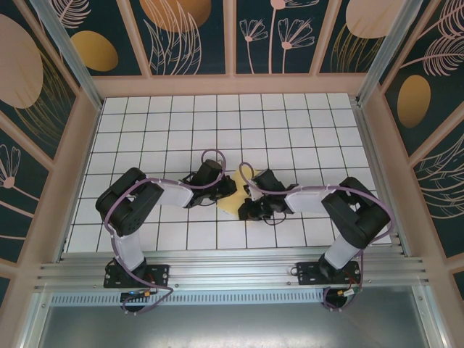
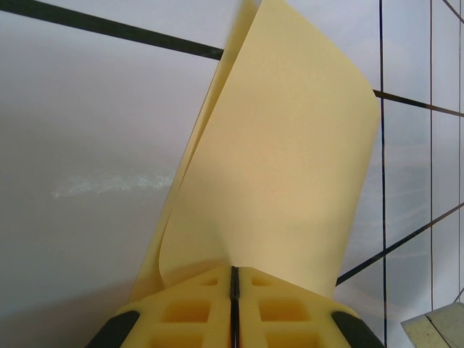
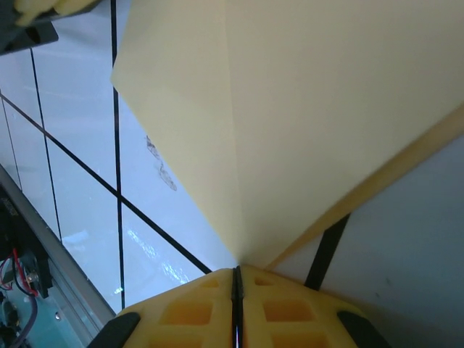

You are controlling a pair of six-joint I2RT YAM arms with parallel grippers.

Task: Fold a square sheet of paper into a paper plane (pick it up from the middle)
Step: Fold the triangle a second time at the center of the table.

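The pale-yellow sheet of paper sits between the two arms in the middle of the tiled table, partly covered by them. My left gripper is shut on one edge of the paper, which curls upward in a doubled flap. My right gripper is shut on a creased corner of the paper, and the fold line runs straight out from the closed jaws. In the top view the left gripper and right gripper face each other across the sheet.
The white grid-tiled table has open room toward the back. An aluminium rail runs along the near edge by the arm bases. Wooden frame walls close in both sides. The left fingers peek in at the right wrist view's top left.
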